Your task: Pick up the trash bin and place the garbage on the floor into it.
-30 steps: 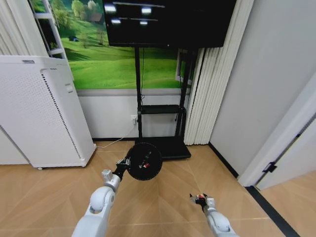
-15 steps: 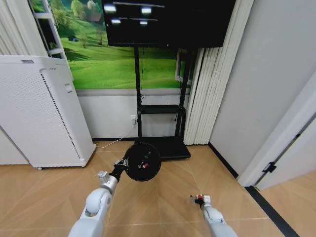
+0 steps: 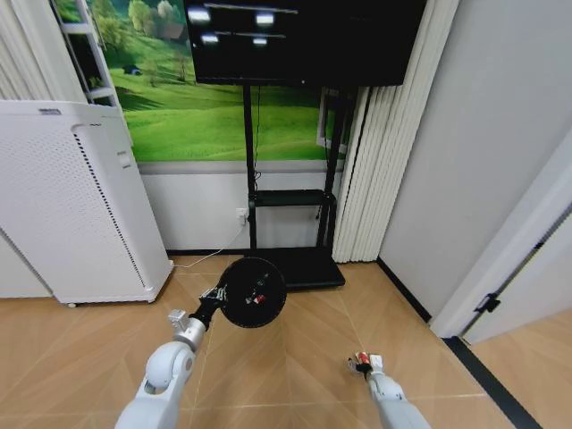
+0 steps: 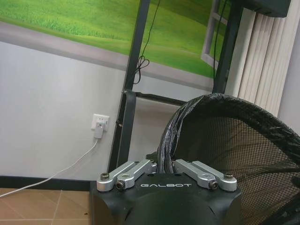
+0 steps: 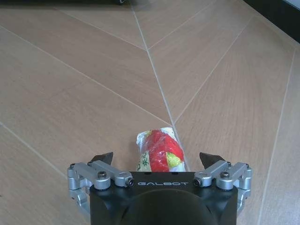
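Two arms are in play: my left end effector (image 3: 213,297) clamps the black mesh trash bin (image 3: 253,292) by its rim, held aloft, while my right end effector (image 5: 157,159), fingers apart, straddles a red-and-white wrapper (image 5: 158,151) on the floor, so closing comes next.

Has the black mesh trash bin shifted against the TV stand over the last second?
Yes. The black mesh trash bin moved slightly left.

Black mesh trash bin (image 3: 254,292); red-and-white crumpled wrapper (image 5: 159,150) on tan herringbone wood floor (image 5: 93,84).
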Motion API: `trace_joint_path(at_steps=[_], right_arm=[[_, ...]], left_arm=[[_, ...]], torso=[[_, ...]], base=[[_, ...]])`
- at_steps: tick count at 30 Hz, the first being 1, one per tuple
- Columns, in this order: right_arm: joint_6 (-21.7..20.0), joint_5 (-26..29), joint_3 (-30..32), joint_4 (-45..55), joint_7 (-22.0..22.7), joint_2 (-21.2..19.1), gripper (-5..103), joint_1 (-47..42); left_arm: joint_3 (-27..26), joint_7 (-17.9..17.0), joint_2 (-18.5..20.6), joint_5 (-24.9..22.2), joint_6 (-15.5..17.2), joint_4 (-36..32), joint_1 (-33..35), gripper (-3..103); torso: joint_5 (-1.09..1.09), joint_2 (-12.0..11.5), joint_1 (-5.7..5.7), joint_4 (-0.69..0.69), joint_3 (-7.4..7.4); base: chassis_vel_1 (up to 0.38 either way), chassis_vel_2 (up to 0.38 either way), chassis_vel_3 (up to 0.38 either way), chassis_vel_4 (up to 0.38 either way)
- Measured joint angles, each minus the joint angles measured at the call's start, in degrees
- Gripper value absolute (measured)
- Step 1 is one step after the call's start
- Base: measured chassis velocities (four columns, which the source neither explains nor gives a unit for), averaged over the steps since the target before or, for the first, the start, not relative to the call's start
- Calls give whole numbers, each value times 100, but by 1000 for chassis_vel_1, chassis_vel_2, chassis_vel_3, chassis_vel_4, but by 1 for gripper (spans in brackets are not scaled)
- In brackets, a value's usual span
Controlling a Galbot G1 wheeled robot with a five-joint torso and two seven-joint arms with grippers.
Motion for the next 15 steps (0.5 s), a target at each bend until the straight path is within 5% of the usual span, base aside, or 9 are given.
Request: trace_joint_path(at_steps=[15], right_arm=[[146, -20, 74, 45, 102, 17, 52, -96]], left_arm=[[-58, 0, 23, -77, -37, 1, -12, 3]], torso=[[0, 0, 0, -1, 0]], base=[[0, 0, 0, 0]])
